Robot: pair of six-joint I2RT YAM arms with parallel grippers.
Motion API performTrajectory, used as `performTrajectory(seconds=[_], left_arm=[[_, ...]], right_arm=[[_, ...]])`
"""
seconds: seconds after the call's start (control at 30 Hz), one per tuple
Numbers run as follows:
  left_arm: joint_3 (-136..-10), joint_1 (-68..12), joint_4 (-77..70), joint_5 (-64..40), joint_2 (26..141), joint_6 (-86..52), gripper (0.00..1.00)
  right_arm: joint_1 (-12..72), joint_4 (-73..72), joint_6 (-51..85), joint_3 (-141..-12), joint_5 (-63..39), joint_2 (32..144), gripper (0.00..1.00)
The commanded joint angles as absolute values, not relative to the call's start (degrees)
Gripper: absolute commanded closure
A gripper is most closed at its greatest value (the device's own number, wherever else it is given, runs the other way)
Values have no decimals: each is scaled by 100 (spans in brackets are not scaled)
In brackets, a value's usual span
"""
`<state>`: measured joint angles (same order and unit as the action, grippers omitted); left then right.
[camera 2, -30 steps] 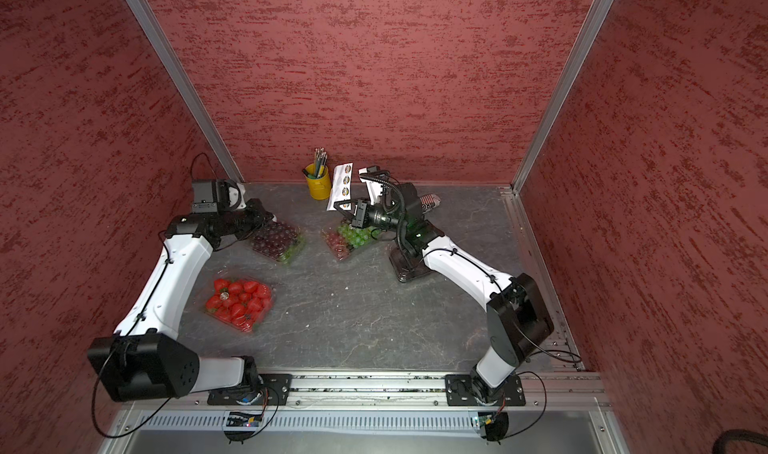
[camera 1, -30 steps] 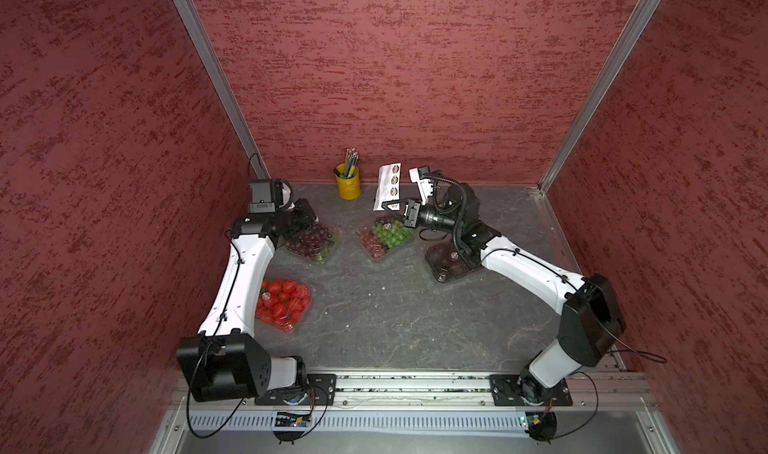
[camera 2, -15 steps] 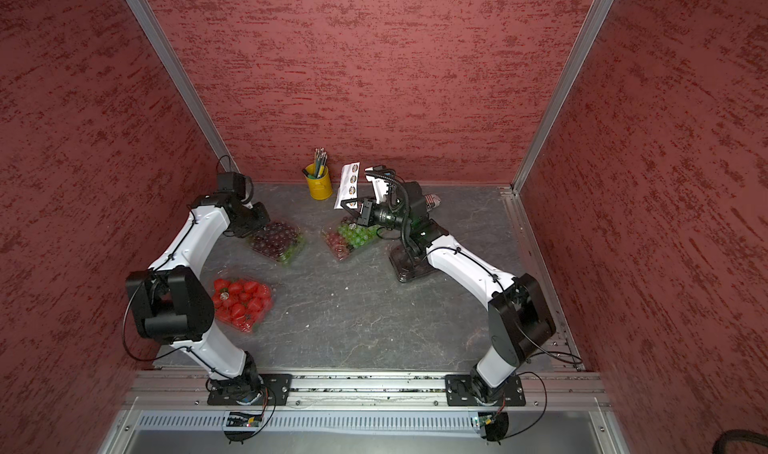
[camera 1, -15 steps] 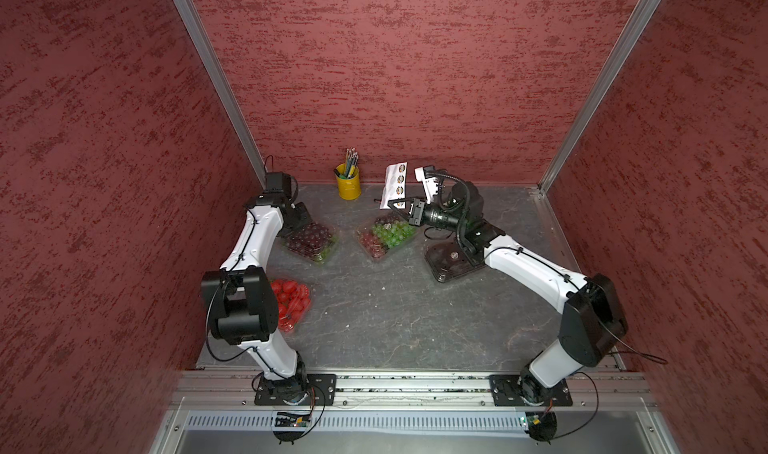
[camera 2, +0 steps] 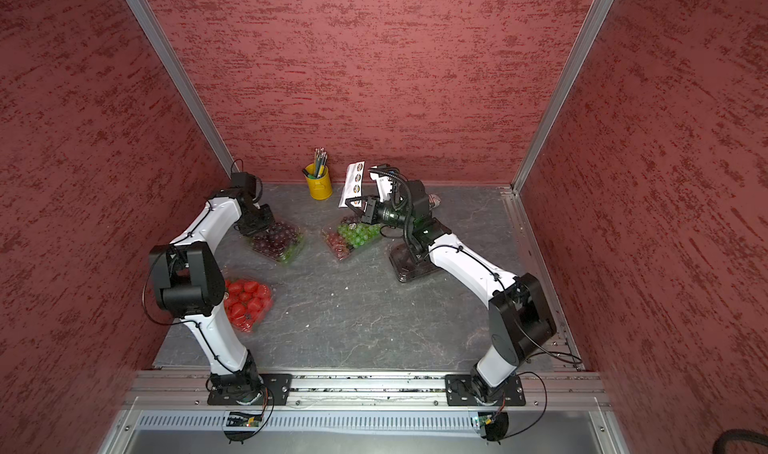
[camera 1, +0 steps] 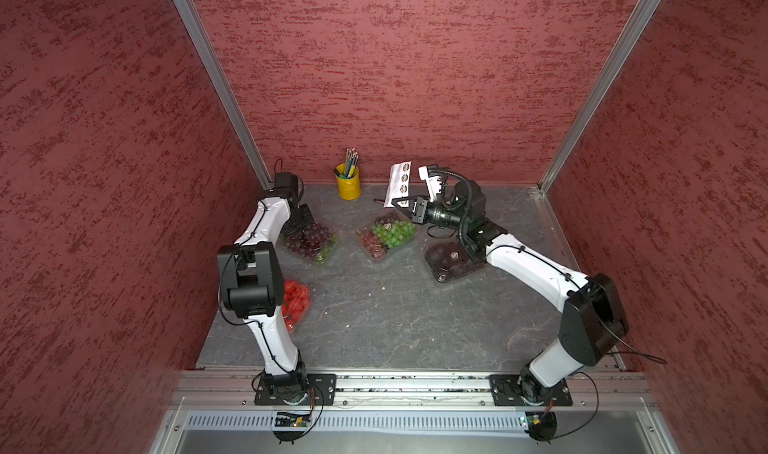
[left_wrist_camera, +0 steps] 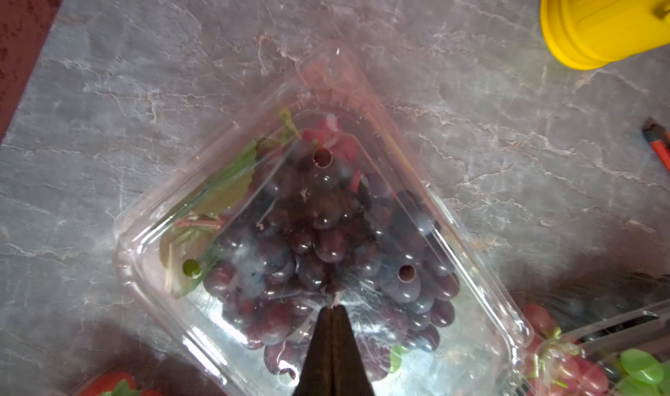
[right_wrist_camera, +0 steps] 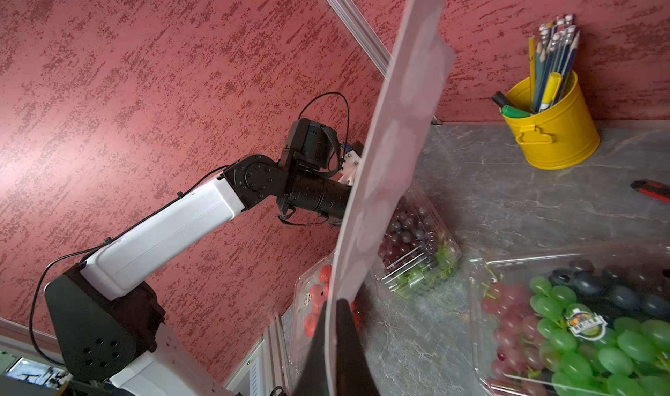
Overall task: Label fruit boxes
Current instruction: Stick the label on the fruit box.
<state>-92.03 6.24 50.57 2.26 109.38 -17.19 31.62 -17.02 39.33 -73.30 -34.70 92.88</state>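
Four fruit boxes lie on the grey table. The dark red grape punnet [camera 1: 311, 241] [left_wrist_camera: 326, 231] has my left gripper [left_wrist_camera: 331, 306] [camera 1: 306, 221] shut, its tips pressing on the clear lid. The green-and-red grape punnet [camera 1: 387, 235] [right_wrist_camera: 580, 325] carries a round sticker [right_wrist_camera: 584, 323]. Under my left elbow is the strawberry punnet [camera 2: 248, 302], and by the right forearm the black tray of dark fruit [camera 1: 453, 261]. My right gripper [right_wrist_camera: 335, 303] [camera 1: 395, 202] is shut on the lower edge of the white sticker sheet [right_wrist_camera: 393, 151] [camera 1: 400, 182], held upright above the table.
A yellow pencil cup [camera 1: 348, 182] [right_wrist_camera: 551, 136] stands at the back wall. A red-and-black cutter [right_wrist_camera: 652, 189] lies on the table near it. Red walls close in on three sides, and the left arm's elbow [camera 1: 249, 281] hangs over the strawberries.
The left arm has swung its elbow up and inward over the strawberry punnet, while its gripper came down onto the dark grape punnet. The right gripper and sheet have barely shifted.
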Motion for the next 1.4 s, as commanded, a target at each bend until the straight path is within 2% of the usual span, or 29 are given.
performTrajectory(seconds=[0.0, 1.07, 1.23, 1.37], left_arm=[[-9356, 595, 5138, 343, 11004, -1652, 100], [-9551, 296, 5265, 184, 11280, -1572, 100], [-9574, 308, 5308, 141, 11356, -1570, 93], [-9589, 331, 5309, 59, 11391, -1569, 83]], right_arm=[[3111, -1722, 3867, -7422, -3441, 9237, 100], [3089, -1828, 4036, -7363, -3551, 9304, 100], [3091, -1828, 4034, -7330, -3534, 9280, 100], [3094, -1828, 4034, -7321, -3529, 9278, 100]])
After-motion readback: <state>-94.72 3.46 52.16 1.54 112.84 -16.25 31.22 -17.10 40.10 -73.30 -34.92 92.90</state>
